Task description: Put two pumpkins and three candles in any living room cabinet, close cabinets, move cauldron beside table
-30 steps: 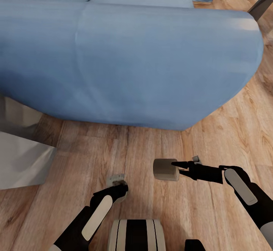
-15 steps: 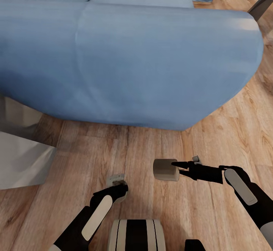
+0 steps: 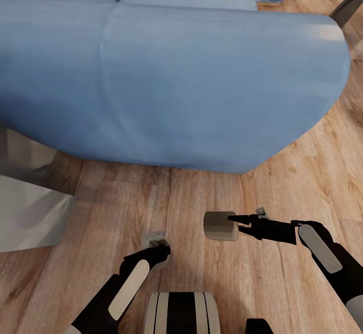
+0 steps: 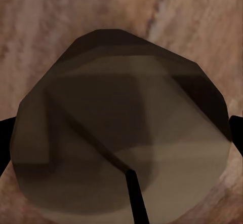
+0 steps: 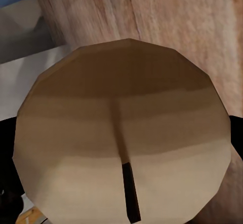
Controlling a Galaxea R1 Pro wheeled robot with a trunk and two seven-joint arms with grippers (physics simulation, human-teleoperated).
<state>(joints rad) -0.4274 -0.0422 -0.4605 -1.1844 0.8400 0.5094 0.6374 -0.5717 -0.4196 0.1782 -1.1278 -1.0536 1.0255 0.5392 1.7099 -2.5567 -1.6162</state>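
Observation:
A beige candle [image 3: 219,225] hangs over the wood floor just in front of the sofa, with my right gripper [image 3: 233,224] shut on its side. The right wrist view looks onto this candle's [image 5: 121,133] round end and dark wick. My left gripper [image 3: 158,244] points down at the floor, shut on a second candle [image 3: 153,235], of which a small pale bit shows past the fingers. In the left wrist view that candle [image 4: 121,138] is a dark faceted lump held between the black fingers. No pumpkin, cabinet or cauldron is in view.
A large blue sofa [image 3: 176,82] stands close ahead and spans most of the view. A pale grey block [image 3: 25,208] sits on the floor at the left. A dark table leg [image 3: 349,5] shows at the far right. Open wood floor [image 3: 322,173] lies to the right.

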